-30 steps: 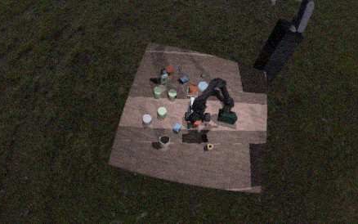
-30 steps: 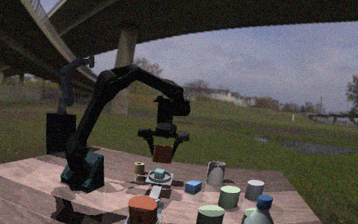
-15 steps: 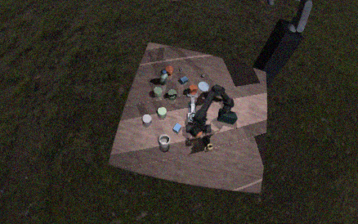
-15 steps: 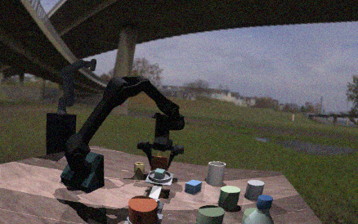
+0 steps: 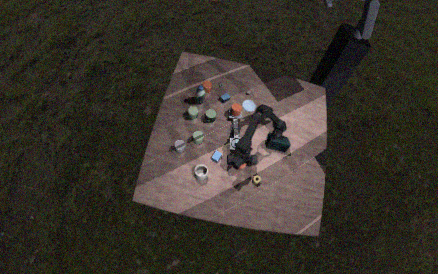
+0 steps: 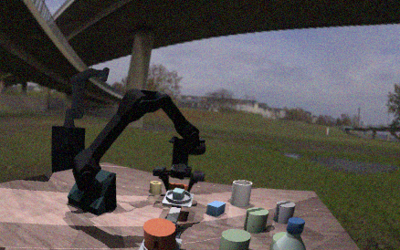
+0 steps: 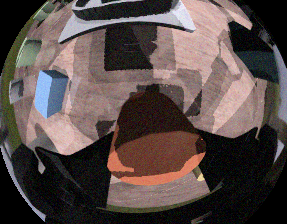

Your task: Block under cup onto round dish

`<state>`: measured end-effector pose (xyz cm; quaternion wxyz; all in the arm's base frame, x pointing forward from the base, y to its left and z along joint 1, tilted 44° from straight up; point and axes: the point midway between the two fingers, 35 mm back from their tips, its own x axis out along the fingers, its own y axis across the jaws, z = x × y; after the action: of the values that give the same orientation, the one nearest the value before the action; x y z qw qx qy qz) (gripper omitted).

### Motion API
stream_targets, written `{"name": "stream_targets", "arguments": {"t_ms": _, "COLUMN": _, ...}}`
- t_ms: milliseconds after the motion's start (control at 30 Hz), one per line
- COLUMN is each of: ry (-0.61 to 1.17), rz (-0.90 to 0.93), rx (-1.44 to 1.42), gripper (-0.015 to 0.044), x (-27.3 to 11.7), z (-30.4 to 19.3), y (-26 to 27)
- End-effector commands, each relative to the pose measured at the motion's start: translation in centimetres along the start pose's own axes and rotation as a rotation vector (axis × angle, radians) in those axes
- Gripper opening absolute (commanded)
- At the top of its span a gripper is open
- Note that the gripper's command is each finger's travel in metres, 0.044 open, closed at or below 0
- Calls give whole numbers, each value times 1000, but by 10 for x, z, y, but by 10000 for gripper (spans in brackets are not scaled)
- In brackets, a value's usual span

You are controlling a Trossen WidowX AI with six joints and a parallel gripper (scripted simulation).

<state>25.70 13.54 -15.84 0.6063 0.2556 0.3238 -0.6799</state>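
My gripper is shut on an orange cup and holds it low over the table, just past the balance's lifted end. A small teal block sits uncovered on the ringed end pad of the balance. The other orange cup stands upright on the opposite end. The round light-blue dish lies beside that cup, apart from my gripper.
A blue cube lies near the balance. A grey cup, a yellow spool, green cylinders and a blue-capped bottle stand around. The arm base is to one side.
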Motion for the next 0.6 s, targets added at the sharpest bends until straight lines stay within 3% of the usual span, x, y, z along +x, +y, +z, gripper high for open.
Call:
{"name": "stream_targets", "arguments": {"t_ms": 0, "ry": -2, "rz": 4, "rx": -2, "gripper": 0, "x": 5, "z": 1, "y": 1}}
{"name": "stream_targets", "arguments": {"t_ms": 300, "ry": -2, "rz": 4, "rx": -1, "gripper": 0, "x": 20, "z": 1, "y": 1}}
{"name": "stream_targets", "arguments": {"t_ms": 567, "ry": 0, "rz": 1, "rx": -1, "gripper": 210, "x": 13, "z": 0, "y": 0}}
